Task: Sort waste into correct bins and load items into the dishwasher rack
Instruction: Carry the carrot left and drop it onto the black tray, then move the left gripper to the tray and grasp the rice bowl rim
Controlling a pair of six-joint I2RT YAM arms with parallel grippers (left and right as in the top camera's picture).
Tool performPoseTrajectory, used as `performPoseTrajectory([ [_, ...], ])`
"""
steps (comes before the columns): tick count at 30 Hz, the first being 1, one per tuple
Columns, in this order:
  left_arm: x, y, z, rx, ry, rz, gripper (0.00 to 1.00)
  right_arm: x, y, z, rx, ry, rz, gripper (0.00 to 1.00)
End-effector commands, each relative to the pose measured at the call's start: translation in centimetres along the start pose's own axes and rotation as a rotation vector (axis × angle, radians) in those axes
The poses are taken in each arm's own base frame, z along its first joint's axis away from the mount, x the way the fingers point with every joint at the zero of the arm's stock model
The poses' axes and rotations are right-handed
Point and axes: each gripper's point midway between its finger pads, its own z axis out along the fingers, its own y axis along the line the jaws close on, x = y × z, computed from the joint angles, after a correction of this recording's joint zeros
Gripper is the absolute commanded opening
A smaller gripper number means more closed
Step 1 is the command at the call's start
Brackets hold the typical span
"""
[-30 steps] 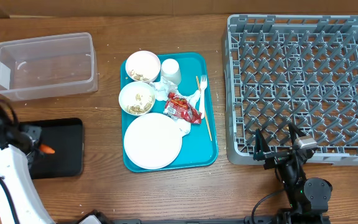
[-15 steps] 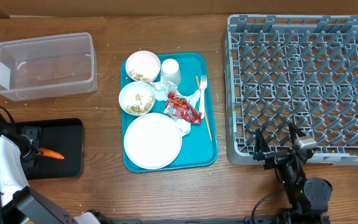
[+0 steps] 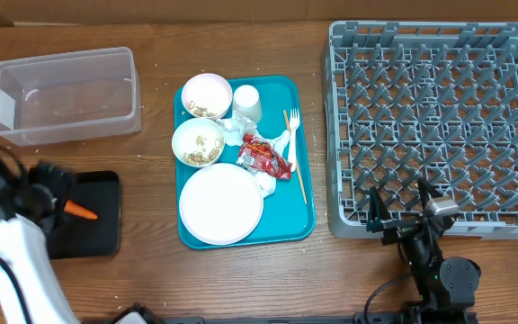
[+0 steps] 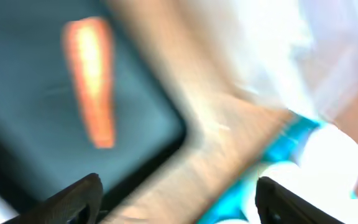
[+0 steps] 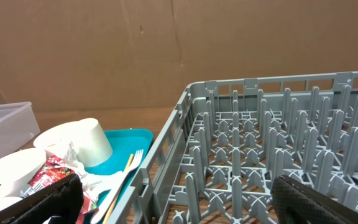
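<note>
A: If judging only by what lies where, how far along?

B: Barely begun. Only the carrot (image 3: 81, 212) looks sorted, lying loose in the black tray (image 3: 97, 241) by the near left corner of the desk. Nothing to be seen in the clear tub (image 3: 66, 94) at the far left corner, nor in the dishwasher rack (image 3: 434, 126) along the right edge.

A: And left to do?

B: Nearly everything, all on the teal tray (image 3: 306, 211) mid-desk: plate (image 3: 220, 204), far bowl (image 3: 207, 94) and near bowl (image 3: 198, 142) with scraps inside, cup (image 3: 247, 103), fork (image 3: 292, 135), stick (image 3: 299, 180), red wrapper (image 3: 265, 155), crumpled napkins (image 3: 234, 133).

A: Which way for the carrot?

B: Flat, with the long axis roughly along the near edge, tilted a little. Seems to taper toward the right edge, thicker end toward the left. Too blurred in the wrist view to swear to.

A: Grippers?

B: Left gripper (image 4: 182, 198) spread wide, pinching nothing, well above the black tray. Right gripper (image 5: 182, 202) spread too and empty, raised at the near edge by the rack's near corner.
</note>
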Motion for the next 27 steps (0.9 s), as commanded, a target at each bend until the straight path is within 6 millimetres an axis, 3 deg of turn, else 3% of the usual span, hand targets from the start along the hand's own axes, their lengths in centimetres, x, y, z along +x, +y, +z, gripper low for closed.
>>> performPoseTrajectory([
  [1,3.4,-8.6,-3.5,0.312,-0.001,0.444,0.96,0.2,0.1,0.0,-0.003,-0.004,-0.008,1.0],
  [2,4.6,-10.1,-4.0,0.363,0.001,0.535,1.0,0.2,0.1,0.0,-0.003,-0.004,-0.008,1.0],
  [6,10.7,-15.4,-4.4,0.5,0.049,0.834,1.0,0.2,0.1,0.0,-0.003,-0.004,-0.008,1.0],
  [12,17.0,-19.1,0.5,0.394,0.033,1.131,1.0,0.2,0.1,0.0,-0.003,-0.004,-0.008,1.0],
  [14,18.3,-19.3,2.2,0.35,0.048,1.194,1.0,0.2,0.1,0.0,-0.003,-0.004,-0.008,1.0],
  [21,19.4,-18.1,8.4,0.152,0.117,1.302,1.0,0.2,0.1,0.0,-0.003,-0.004,-0.008,1.0],
  [27,20.8,-16.3,11.7,0.094,0.201,1.362,1.0,0.2,0.1,0.0,-0.003,-0.004,-0.008,1.0],
])
